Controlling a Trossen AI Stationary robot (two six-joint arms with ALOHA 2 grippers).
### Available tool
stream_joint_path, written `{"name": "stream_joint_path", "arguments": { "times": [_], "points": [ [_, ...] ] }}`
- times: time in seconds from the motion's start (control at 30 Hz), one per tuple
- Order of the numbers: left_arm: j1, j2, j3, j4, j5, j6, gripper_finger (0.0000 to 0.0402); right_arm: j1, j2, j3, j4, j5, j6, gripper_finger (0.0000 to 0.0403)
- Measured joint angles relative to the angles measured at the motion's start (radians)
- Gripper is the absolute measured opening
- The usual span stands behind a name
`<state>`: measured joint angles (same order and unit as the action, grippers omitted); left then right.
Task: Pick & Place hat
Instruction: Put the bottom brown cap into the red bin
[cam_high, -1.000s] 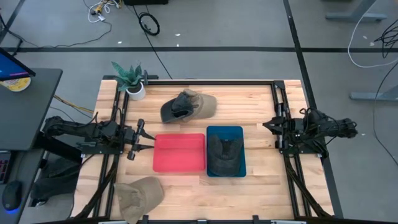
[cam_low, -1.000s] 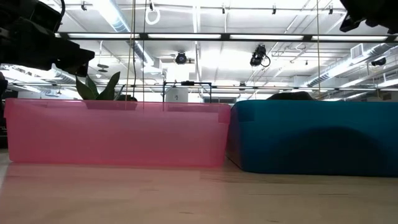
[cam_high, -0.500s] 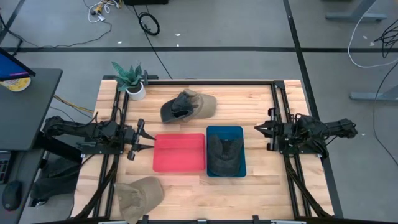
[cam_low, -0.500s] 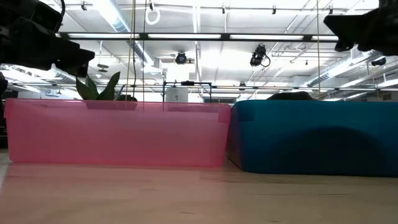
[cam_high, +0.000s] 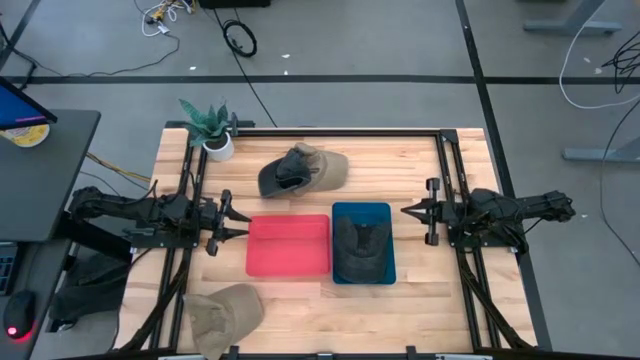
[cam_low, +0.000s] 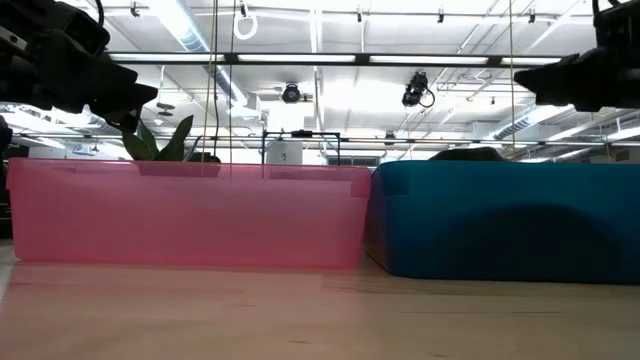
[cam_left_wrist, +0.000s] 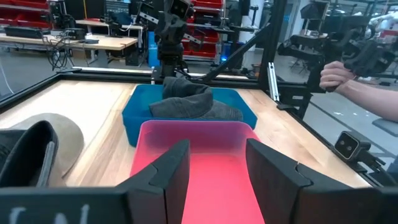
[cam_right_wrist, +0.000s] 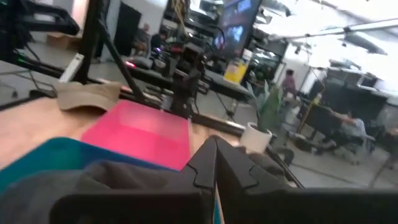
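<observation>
Hats lie in three places on the table (cam_high: 420, 290): a dark one (cam_high: 361, 247) already inside the blue bin (cam_high: 361, 213), a tan-and-dark one (cam_high: 303, 170) loose toward the far edge just beyond the pink bin (cam_high: 288, 245), and a tan cap (cam_high: 224, 312) at the near edge by the left corner. The pink bin looks empty, so we judge one loose hat is meant for it.

Our right gripper (cam_high: 409, 211) hovers just beside the blue bin's right wall, fingers pressed together — its wrist view shows them meeting at a tip. Our left gripper (cam_high: 241, 220) hangs at the pink bin's left wall with fingers spread and nothing between them; in its wrist view the two fingers (cam_left_wrist: 168, 180) frame the pink bin.

Neither gripper holds a hat yet, so the step in hand is the reach. For the hat near the far edge we should spread the fingers before descending, come down over the crown or brim — not the soft hollow — and pinch a fold of fabric firmly enough that it does not slip. We should lift clear of the bin walls before carrying it across, and keep the potted plant (cam_high: 209, 130) at the far left corner out of the arm's way.
</observation>
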<state>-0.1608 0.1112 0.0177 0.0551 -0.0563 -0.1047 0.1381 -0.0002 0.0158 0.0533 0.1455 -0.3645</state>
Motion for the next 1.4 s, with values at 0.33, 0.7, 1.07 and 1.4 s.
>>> {"name": "stream_joint_path", "arguments": {
  "times": [0.33,0.7,1.07,1.4],
  "points": [
    [0.0,0.0,0.0,0.069,-0.003,0.011,0.0161,-0.001,0.0,0.001,-0.002,0.109,-0.126,0.0013],
    [0.0,0.0,0.0,0.165,0.008,0.06,0.0161,-0.001,0.0,0.002,0.034,0.109,-0.108,0.0013],
    [-0.014,0.0,-0.001,0.345,0.215,0.065,0.0161,-0.001,0.0,0.002,0.033,0.108,-0.108,0.0013],
    [-0.212,0.001,0.001,0.535,0.242,0.229,0.0161,-0.001,0.0,0.002,0.033,0.108,-0.108,0.0013]
  ]
}}
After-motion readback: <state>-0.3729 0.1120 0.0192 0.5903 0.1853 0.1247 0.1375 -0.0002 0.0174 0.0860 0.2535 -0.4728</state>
